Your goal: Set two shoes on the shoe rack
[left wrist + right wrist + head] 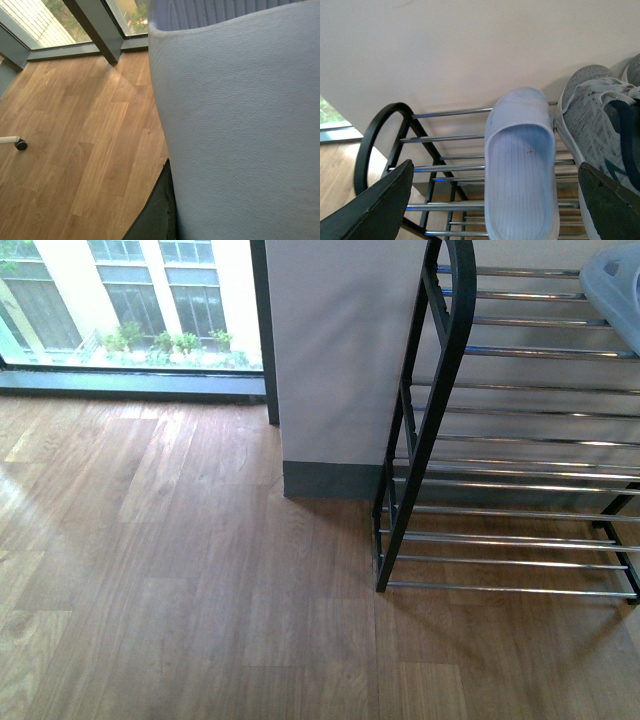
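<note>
The shoe rack point(500, 475) with black uprights and chrome rods stands at the right in the front view. One pale blue slide sandal point(520, 165) lies on its top rods point(445, 112), beside a grey knit sneaker point(600, 125); that sandal's edge point(612, 285) shows at the front view's upper right. My right gripper point(492, 212) is open, hovering before this sandal with its dark fingers point(375, 210) wide on either side, touching nothing. My left gripper point(185, 220) is shut on a second pale blue slide sandal point(240, 125) held above the floor; only one finger point(157, 212) shows.
Wooden floor point(180, 570) spreads left of the rack. A white wall pillar point(340, 350) with a grey skirting stands just behind the rack's left upright. A floor-level window point(130, 300) runs along the back left. A small black caster point(21, 145) rests on the floor.
</note>
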Robot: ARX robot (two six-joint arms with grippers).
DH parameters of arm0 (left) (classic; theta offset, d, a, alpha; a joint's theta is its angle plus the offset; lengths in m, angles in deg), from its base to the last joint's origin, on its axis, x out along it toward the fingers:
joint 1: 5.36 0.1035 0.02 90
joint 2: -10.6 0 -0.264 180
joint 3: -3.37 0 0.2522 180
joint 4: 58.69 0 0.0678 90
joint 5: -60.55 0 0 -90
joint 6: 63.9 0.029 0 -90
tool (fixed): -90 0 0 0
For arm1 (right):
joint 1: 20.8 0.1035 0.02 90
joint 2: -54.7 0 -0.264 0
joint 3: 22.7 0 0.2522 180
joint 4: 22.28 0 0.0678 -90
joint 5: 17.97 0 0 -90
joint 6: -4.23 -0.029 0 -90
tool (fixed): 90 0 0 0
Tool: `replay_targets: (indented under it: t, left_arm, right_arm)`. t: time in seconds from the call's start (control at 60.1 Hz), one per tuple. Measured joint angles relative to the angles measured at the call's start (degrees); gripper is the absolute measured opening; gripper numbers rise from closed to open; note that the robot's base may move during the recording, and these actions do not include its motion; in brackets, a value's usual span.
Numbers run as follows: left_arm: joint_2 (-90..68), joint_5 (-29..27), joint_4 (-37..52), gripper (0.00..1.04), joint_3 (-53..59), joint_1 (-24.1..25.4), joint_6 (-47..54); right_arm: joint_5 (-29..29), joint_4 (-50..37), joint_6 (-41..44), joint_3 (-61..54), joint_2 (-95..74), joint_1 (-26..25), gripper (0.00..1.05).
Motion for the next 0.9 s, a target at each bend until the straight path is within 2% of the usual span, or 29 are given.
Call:
replay_targets:
  t: [0.15,0.4,0.549,0.732,0.782,0.899]
  left_arm:
    - [0.0,0.0,0.0,0.02,0.0,0.0,0.0]
    - [0.0,0.0,0.0,0.02,0.0,0.0,0.0]
    - [0.0,0.0,0.0,0.02,0.0,0.0,0.0]
    - [0.0,0.0,0.0,0.02,0.0,0.0,0.0]
    - [0.0,0.0,0.0,0.02,0.0,0.0,0.0]
    - [0.0,0.02,0.0,0.02,0.0,0.0,0.0]
  right_arm:
    - [-3.06,-1.55,-0.33,-7.34,8.66,-2.99,0.95]
    - [-5.77,-6.82,-0.74,-18.62,19.85,-5.09,0.95]
    - [-2.62,-14.97,-1.51,-23.26,20.06,-5.07,0.95]
    - [-2.78,-16.13,-2.1,-24.04,19.04,-4.96,0.95]
    - [-6.75,-15.78,0.46,-24.33,19.63,-4.94,0.87]
    - [-7.37,-14.97,4.57,-27.56,23.19,-2.05,0.7]
